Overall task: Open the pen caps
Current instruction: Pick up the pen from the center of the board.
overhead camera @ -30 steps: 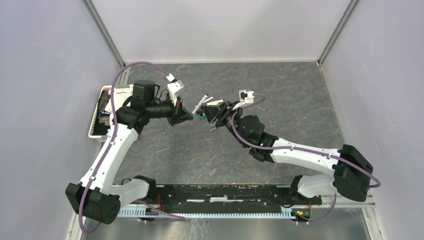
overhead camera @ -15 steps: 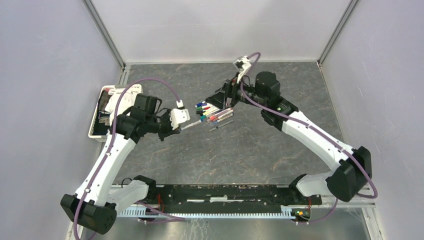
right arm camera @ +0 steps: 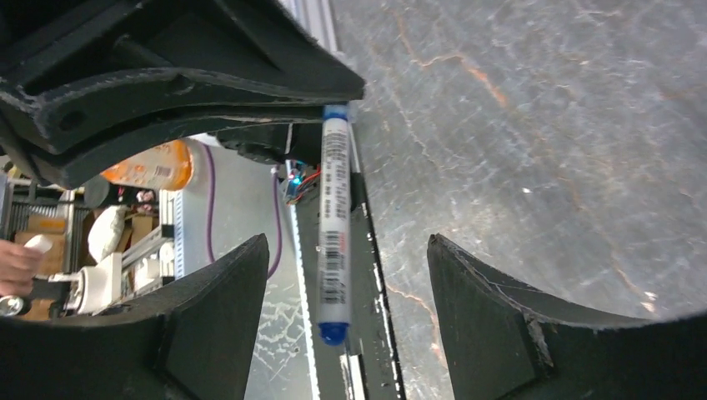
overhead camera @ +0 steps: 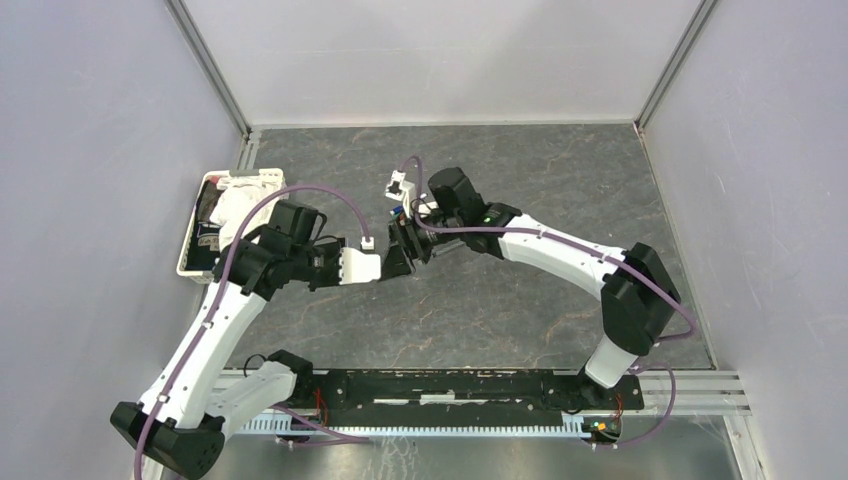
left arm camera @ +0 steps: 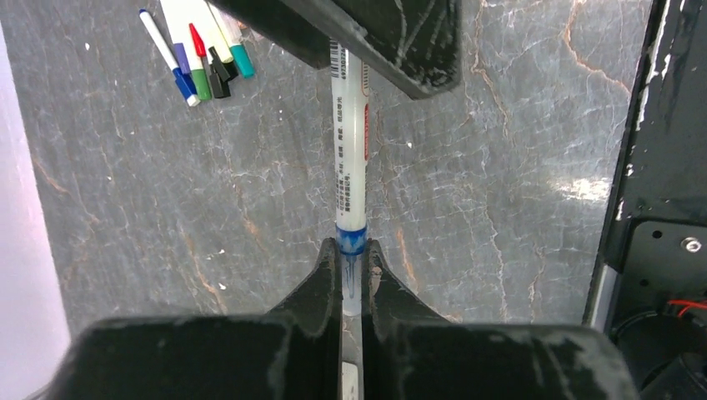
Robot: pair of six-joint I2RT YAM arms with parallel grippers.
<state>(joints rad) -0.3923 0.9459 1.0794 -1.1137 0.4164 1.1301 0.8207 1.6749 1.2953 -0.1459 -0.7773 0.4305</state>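
My left gripper (left arm camera: 352, 247) is shut on the blue-ringed end of one of the pens (left arm camera: 349, 142), a white barrel with printing, held above the table. In the right wrist view the same pen (right arm camera: 334, 217) hangs between the fingers of my right gripper (right arm camera: 348, 242), which is open and stands on either side of its blue tip (right arm camera: 332, 333) without touching it. In the top view the left gripper (overhead camera: 390, 264) and right gripper (overhead camera: 410, 247) meet at the table's middle. Several more pens (left arm camera: 200, 54) with coloured caps lie in a bunch on the table.
A white bin (overhead camera: 215, 215) with dark items stands at the table's left edge. The black rail (overhead camera: 450, 385) runs along the near edge. The right arm (overhead camera: 540, 245) stretches across the table's middle. An orange bottle (right arm camera: 154, 167) is beyond the table.
The right arm swung from the back of the table down and left to the left gripper. The left gripper brought the pen forward, and the right fingers now straddle its free end.
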